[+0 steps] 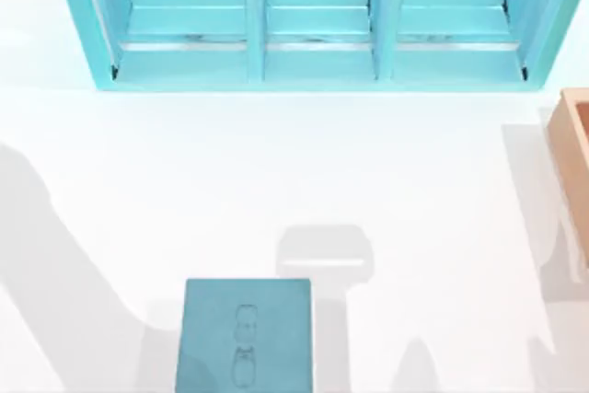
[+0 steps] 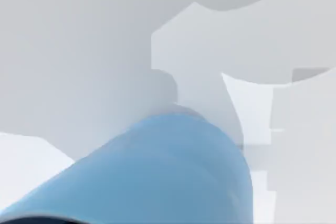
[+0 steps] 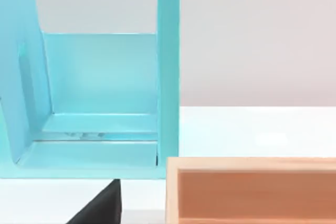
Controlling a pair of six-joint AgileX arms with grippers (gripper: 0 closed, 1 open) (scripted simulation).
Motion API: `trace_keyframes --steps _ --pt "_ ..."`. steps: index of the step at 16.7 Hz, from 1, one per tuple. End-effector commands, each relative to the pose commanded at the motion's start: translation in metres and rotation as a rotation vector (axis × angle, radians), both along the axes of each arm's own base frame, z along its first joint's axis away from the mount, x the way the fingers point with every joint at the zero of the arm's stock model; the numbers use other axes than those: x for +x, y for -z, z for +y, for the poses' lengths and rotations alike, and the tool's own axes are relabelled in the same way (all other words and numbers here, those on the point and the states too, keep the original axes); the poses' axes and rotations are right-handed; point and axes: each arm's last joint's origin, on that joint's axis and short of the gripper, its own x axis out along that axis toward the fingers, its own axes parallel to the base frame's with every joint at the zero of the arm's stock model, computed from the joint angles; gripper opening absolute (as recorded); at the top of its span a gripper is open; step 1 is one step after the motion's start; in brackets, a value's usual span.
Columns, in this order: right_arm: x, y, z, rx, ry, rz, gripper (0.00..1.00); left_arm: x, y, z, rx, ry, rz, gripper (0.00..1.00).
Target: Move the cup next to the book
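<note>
Blue cup [image 2: 157, 177] close under left wrist camera

Teal-blue book [image 1: 247, 336] with faint outlined figures down its cover, light-blue shelf unit [image 1: 317, 20], white table [image 1: 276, 172], tan wooden box [image 3: 252, 190], blue rounded object [image 2: 157, 177] in the left wrist view

A white table [image 1: 276, 172] carries soft grey shadows. At its far edge stands a light-blue shelf [image 1: 317, 20] with three bays. A tan wooden box [image 1: 572, 140] sits at the table's right edge, near the shelf. Behind is a plain grey wall [image 3: 257, 35].
</note>
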Motion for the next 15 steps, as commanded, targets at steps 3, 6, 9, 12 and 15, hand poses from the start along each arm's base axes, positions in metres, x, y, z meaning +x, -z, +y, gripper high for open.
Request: trace_keyframes --steps 3,6,9,12,15 --pt "0.0 0.0 0.0 0.0 0.0 0.0 1.0 -0.0001 0.0004 0.0 0.0 0.0 0.0 1.0" --pt "0.0 0.0 0.0 0.0 0.0 0.0 1.0 -0.0001 0.0004 0.0 0.0 0.0 0.0 0.85" --pt "0.0 0.0 0.0 0.0 0.0 0.0 1.0 -0.0001 0.0004 0.0 0.0 0.0 0.0 0.62" --pt "0.0 0.0 0.0 0.0 0.0 0.0 1.0 -0.0001 0.0004 0.0 0.0 0.0 0.0 0.4" --pt "0.0 0.0 0.0 0.0 0.0 0.0 1.0 -0.0001 0.0004 0.0 0.0 0.0 0.0 0.17"
